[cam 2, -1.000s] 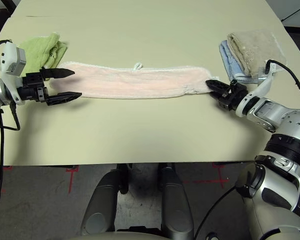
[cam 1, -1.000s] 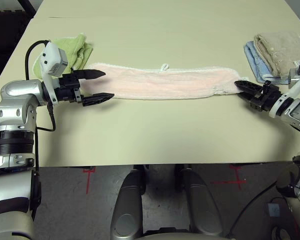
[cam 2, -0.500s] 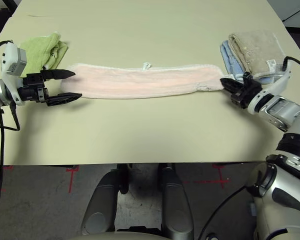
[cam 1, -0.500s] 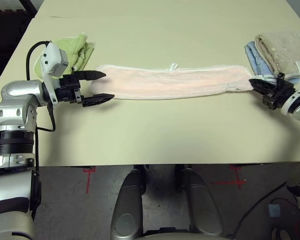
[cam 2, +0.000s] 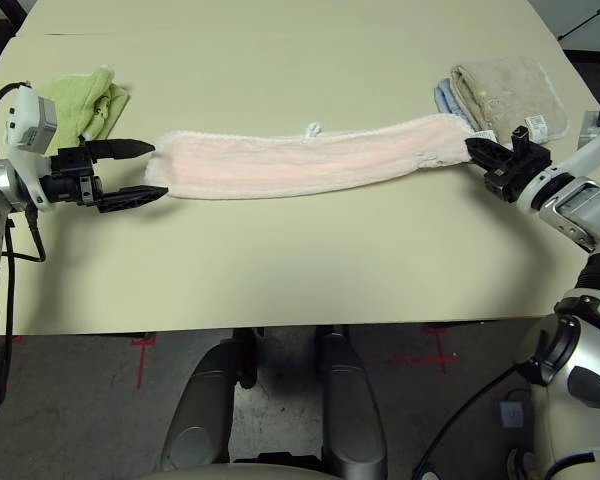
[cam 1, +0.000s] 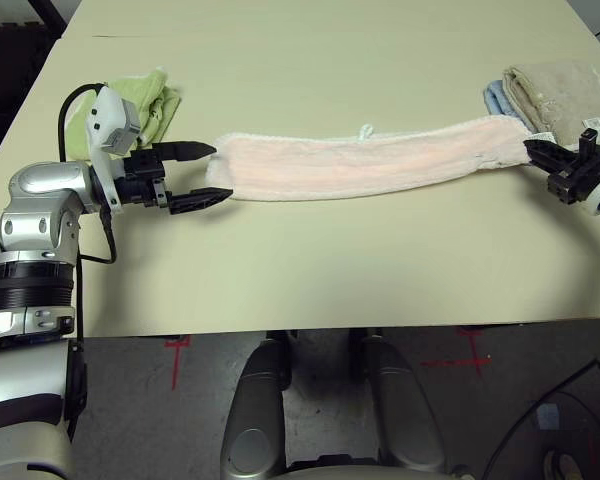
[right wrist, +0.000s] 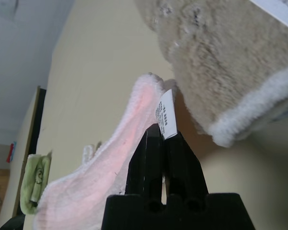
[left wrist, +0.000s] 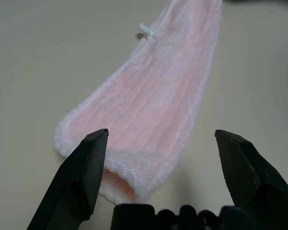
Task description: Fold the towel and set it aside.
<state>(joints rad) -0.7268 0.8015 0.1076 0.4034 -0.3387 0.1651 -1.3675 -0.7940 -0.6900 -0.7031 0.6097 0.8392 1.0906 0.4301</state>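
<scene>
A long, narrow pale pink towel (cam 1: 365,162) of soft, ribbed terry cloth lies stretched across the smooth beige counter (cam 1: 310,270), folded into a band with a fuzzy white scalloped edge and a small white loop (cam 1: 366,130) along its far side. Its open, rounded end sits between the spread black fingers of the left gripper (cam 1: 208,172), at about 9 o'clock on the counter, without being pinched. The right gripper (cam 1: 536,152), at about 3 o'clock, is pressed together on the towel's other end, where a small white printed tag (right wrist: 166,114) stands up beside the fingertips. Just behind that end sits a plush folded beige towel (cam 1: 563,95) with a thick pale hem, stacked on a light blue towel (cam 1: 493,96). A crumpled light green towel (cam 1: 145,105) lies at about 10 o'clock, beyond the left gripper.

Compared with a second ago, the right gripper has drawn the pink towel toward 3 o'clock and lifted its end up against the beige stack; the towel's near end has slid outward between the left gripper's fingers to their tips. The left gripper has kept its place.
</scene>
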